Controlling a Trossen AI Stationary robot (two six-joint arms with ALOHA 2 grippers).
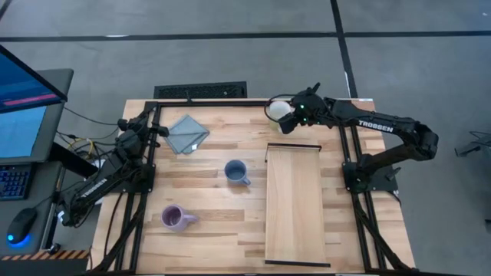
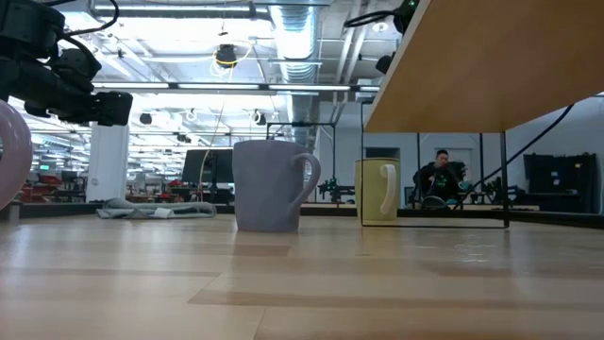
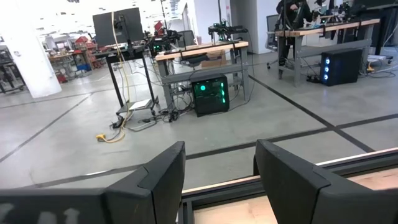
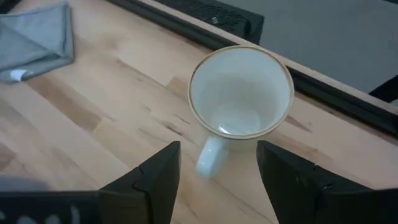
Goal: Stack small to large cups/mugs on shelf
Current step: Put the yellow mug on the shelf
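Purple mug (image 2: 8, 156) cut off, low view

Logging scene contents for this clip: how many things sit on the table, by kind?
Mugs: 3 (cream mug, blue mug, lavender mug)
Cloth: 1 (grey cloth)
Shelf: 1 (wooden shelf)
Total: 5

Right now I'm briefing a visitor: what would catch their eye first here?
The right end effector, open, hovers over the cream-white mug at the table's far edge. The long pale shelf lies bare on the right, with the blue mug and lavender mug standing left of it.
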